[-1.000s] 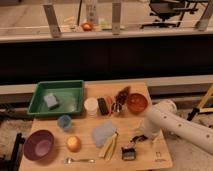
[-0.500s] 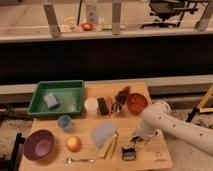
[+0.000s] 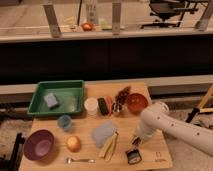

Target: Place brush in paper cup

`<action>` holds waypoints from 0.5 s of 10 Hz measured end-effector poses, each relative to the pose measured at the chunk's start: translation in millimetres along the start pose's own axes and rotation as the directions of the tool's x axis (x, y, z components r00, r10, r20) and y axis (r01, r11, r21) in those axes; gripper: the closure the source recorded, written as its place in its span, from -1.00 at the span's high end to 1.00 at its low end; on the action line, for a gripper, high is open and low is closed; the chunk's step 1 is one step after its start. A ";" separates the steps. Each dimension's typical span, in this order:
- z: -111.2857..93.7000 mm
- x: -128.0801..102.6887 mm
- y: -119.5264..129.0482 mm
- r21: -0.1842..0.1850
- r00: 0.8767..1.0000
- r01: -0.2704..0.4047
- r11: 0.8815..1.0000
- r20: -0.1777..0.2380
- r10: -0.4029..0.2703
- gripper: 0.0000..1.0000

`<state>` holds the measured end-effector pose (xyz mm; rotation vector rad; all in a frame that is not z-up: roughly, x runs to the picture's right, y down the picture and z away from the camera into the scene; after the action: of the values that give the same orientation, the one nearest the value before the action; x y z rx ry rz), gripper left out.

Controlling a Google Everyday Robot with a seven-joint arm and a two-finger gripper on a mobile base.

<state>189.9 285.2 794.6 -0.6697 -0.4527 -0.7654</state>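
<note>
Gripper (image 3: 136, 144) now lower and farther left, closed on the brush's handle.

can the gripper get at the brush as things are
Yes. The gripper is closed on the brush's handle near the front edge of the table, and nothing seems to lie between them.
</note>
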 end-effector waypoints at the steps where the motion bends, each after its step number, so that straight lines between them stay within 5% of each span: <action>1: -0.6 0.5 1.3 0.000 1.000 -0.002 1.000 -0.001 0.002 -1.00; 5: -7.1 6.3 -0.9 0.008 1.000 0.012 1.000 -0.014 -0.012 -1.00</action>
<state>194.2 276.7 793.7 -0.6548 -0.4475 -0.7788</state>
